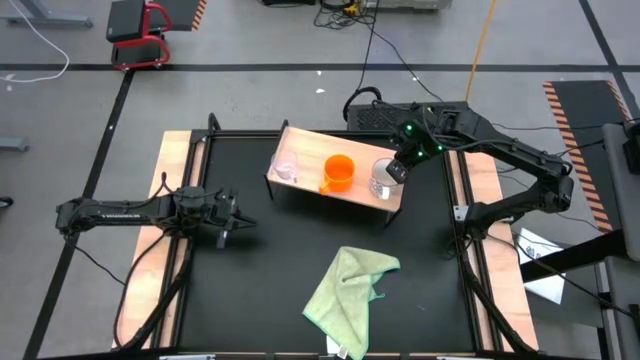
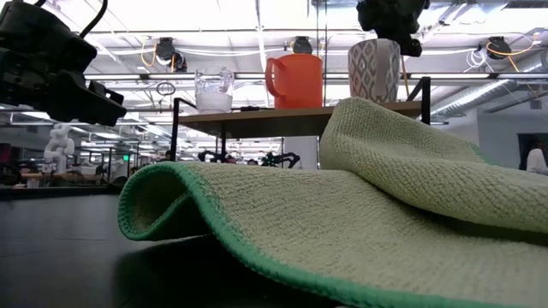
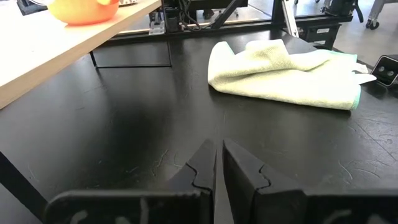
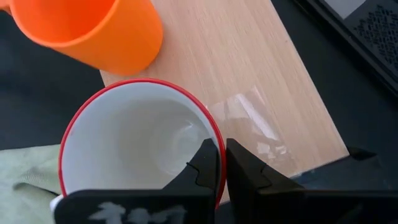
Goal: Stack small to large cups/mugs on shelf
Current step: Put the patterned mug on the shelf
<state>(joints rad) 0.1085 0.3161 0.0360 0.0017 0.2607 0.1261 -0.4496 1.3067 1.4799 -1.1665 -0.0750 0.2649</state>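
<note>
So from my end: the shelf (image 1: 310, 150) has all three lined up along its length, clear glass cup (image 1: 287, 167), then orange mug (image 1: 339, 172), then white mug (image 1: 384, 177) at the right end. The right gripper (image 1: 399, 168) is parked directly over the white mug's red rim, fingers pinched together, and I read it as gripping the rim. The mug is upright, patterned outside. The left gripper (image 1: 236, 217) is well off to the left, clenched and empty, so the right arm's clearly nearer.
</note>
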